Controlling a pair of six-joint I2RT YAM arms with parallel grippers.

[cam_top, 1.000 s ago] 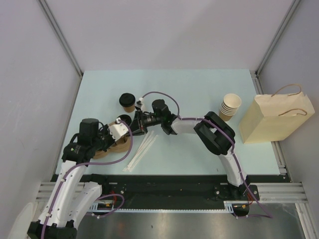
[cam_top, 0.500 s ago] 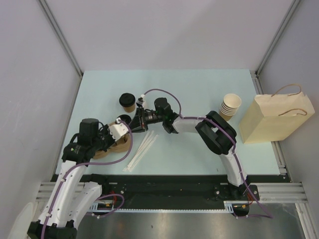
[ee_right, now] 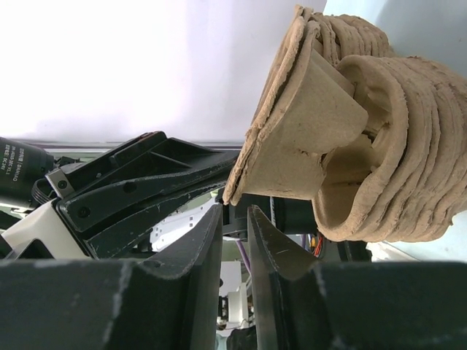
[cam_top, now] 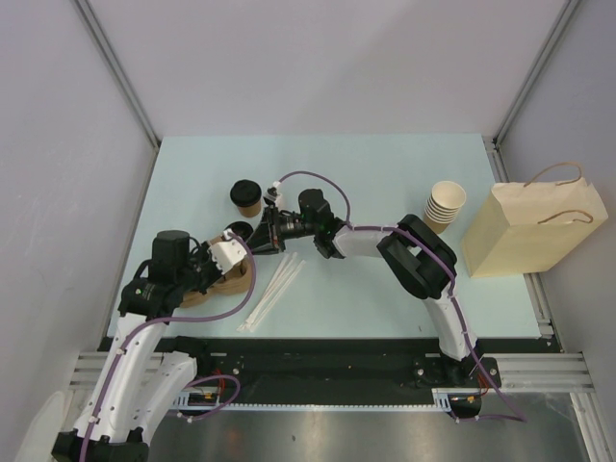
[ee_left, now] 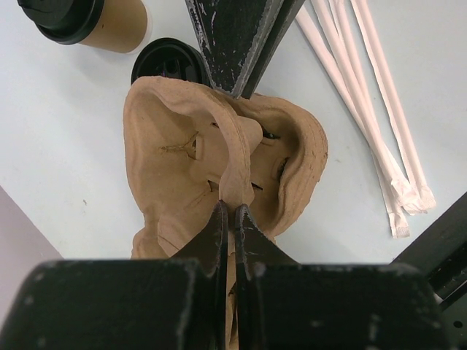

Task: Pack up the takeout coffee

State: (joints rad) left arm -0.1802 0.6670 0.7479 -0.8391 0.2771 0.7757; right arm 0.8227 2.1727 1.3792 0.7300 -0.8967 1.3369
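One takeout coffee (cam_top: 246, 195) stands upright on the pale blue table (cam_top: 375, 173), left of centre toward the far edge: a brown paper cup under a round black lid, held by neither arm. Just nearer lies one loose black lid (ee_left: 169, 62), its near edge hidden behind one stack of cup carriers (ee_left: 175, 153). The carriers are rough tan moulded pulp with rounded pockets, nested too tightly to count. The left gripper (ee_left: 230, 222) has its jaws clamped on the central ridge of the top carrier. The right gripper (ee_right: 235, 210) reaches in from the other side, between the coffee and the stack. Its jaws stand a narrow slit apart with nothing seen between them, the tips at the lifted rim of the top carrier. Right of the stack lie thin white paper-wrapped straws (cam_top: 271, 292), at least three, side by side. Well off to the right stand one nested stack of lidless tan cups (cam_top: 445, 205) and, beside it, one open kraft paper bag (cam_top: 534, 231) with twisted cord handles.
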